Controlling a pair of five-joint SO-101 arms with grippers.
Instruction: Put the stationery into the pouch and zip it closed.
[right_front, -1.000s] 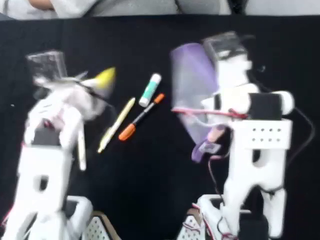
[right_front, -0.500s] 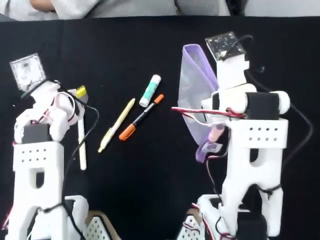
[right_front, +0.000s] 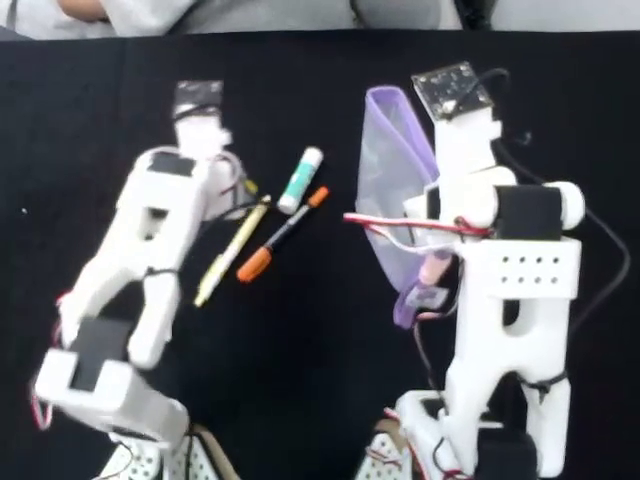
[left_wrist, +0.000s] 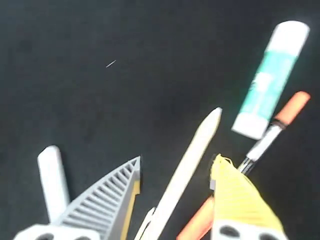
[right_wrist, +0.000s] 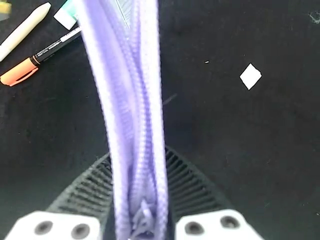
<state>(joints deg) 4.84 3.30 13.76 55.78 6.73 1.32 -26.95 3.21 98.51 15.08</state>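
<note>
Your left gripper (left_wrist: 178, 164) is spread wide and has hold of nothing. In the left wrist view its grey finger (left_wrist: 112, 192) and yellow finger (left_wrist: 237, 197) stand on either side of the cream pen (left_wrist: 187, 167), so the pen's shaft runs up through the gap between them. You cannot tell from these frames whether either finger touches the pen or the black table (right_front: 320, 350).

From above, the cream pen (right_front: 233, 250) lies at a slant just beside the orange-capped marker (right_front: 280, 237), with the glue stick (right_front: 300, 180) just past their far ends. In the left wrist view the glue stick (left_wrist: 270, 90) sits beyond the yellow finger, its end close to the orange-capped marker (left_wrist: 272, 132), which passes under that finger. A white stick (left_wrist: 52, 182) lies outside the grey finger, apart from the pen.

Your right gripper (right_wrist: 137, 155) is clamped on the purple pouch (right_wrist: 132, 100), its two dark ribbed fingers pressing the zipper edge from both sides. In the high view the pouch (right_front: 390, 190) is held on edge beside the right arm, to the right of the stationery and well apart from it. A small white scrap (right_wrist: 250, 76) lies on the table beside the pouch.
</note>
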